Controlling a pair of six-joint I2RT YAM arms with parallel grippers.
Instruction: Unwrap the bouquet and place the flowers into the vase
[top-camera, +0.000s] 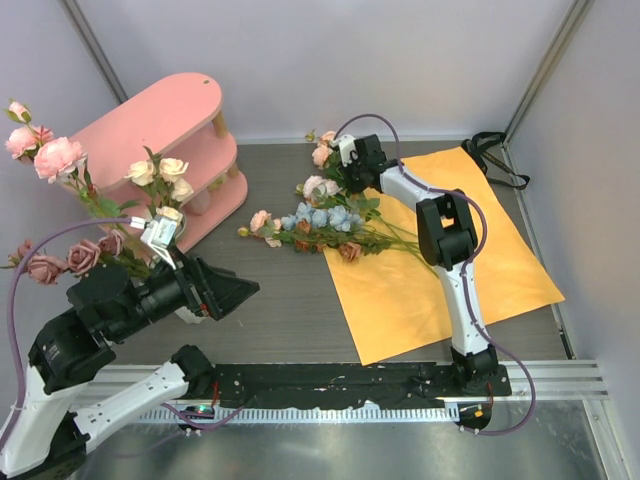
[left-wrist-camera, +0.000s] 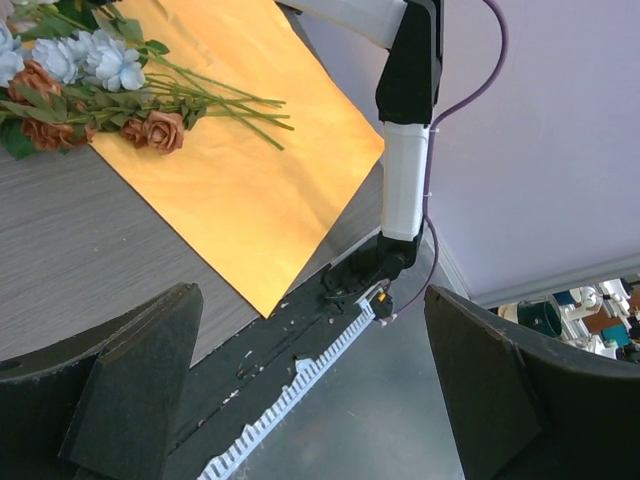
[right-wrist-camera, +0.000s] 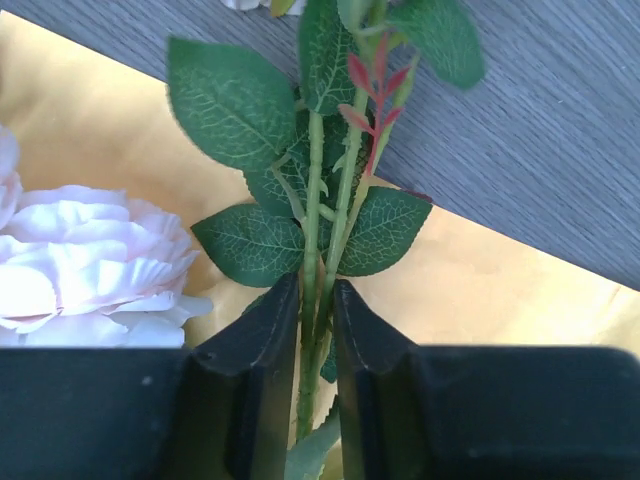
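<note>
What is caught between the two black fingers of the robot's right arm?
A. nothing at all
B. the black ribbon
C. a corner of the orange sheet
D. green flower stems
D: in the right wrist view, the right gripper has its fingers pressed against both sides of the green flower stems, with a pale pink bloom beside them over the orange sheet.

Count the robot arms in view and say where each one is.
2. The left arm is folded at lower left; the right arm stretches from the near edge over the orange sheet to the loose flowers. None appears hidden.
</note>
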